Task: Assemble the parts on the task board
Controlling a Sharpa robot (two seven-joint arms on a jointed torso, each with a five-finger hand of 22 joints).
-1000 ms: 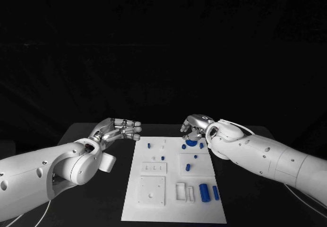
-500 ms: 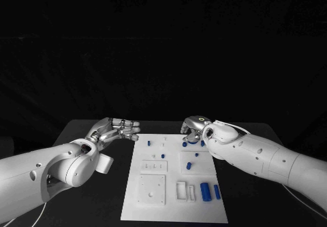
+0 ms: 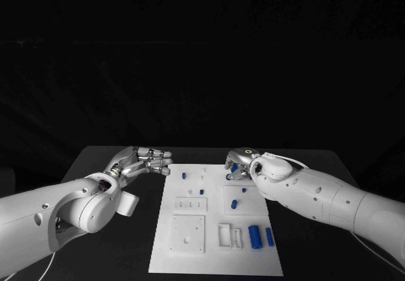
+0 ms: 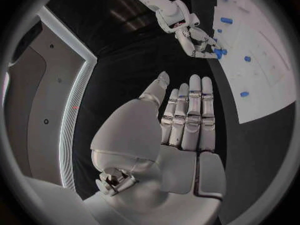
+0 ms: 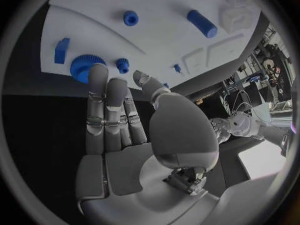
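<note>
Right hand (image 3: pixel 242 163) has dropped lower over the far right corner of the task board (image 3: pixel 215 263) than a second ago; fingers (image 5: pixel 98 82) loosely extended, holding nothing, tips just above the toothed blue gear (image 5: pixel 83 66). Judged: about to pick up the gear; nothing grasped yet.

Left hand (image 3: pixel 145 161) unchanged, hovering off the board's left edge over bare counter (image 3: pixel 110 158), fingers straight and close together, empty.

Room: the gear sits close to the board's far edge, a small blue block (image 5: pixel 61 50) beside it. Two blue cylinders (image 3: pixel 255 237) lie close together, near corner.
</note>
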